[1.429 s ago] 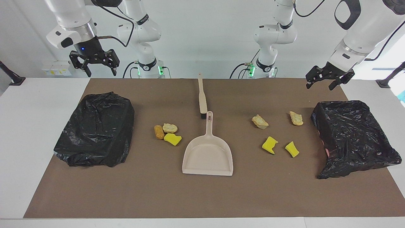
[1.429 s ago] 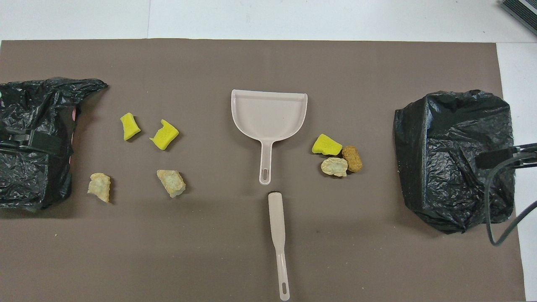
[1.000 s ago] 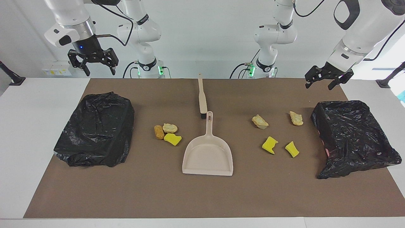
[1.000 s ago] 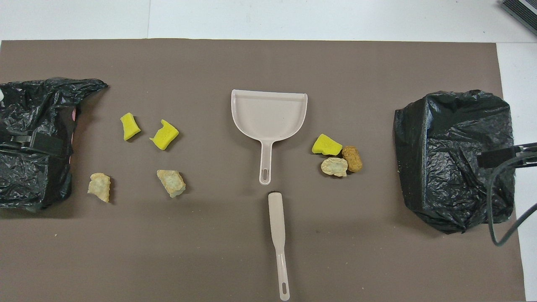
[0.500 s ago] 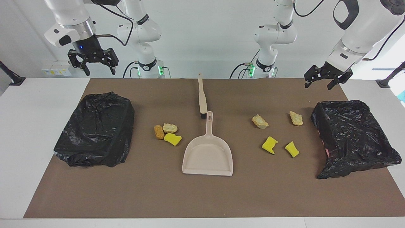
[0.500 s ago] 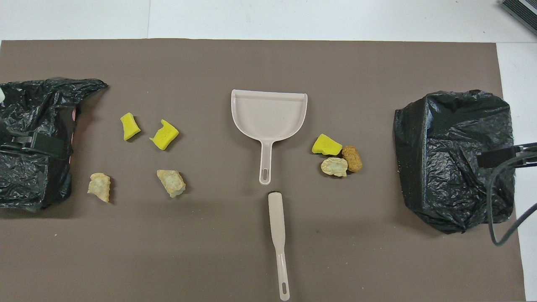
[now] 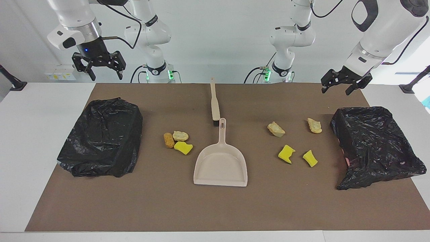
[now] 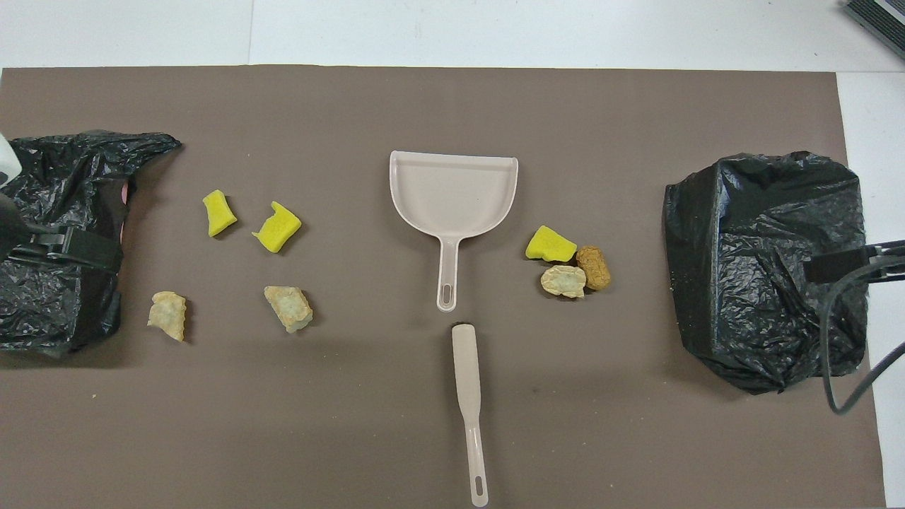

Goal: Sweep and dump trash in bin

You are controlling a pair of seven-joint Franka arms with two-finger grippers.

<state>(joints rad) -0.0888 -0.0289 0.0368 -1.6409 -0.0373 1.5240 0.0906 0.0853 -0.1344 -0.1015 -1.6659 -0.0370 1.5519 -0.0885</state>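
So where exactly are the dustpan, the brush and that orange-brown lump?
dustpan point(image 7: 220, 166), facing view, on the bare floor of its pan.
brush point(image 8: 467, 375), overhead view, on the wide back of its head.
orange-brown lump point(image 7: 168, 140), facing view, on its middle.

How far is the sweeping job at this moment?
Nothing looks done yet: all seven scraps of trash lie on the brown mat, none in the beige plastic dustpan. In hand: nothing; the open left gripper and open right gripper hang empty. The beige brush lies untouched. Left: sweep, then dump into a black-bagged bin.
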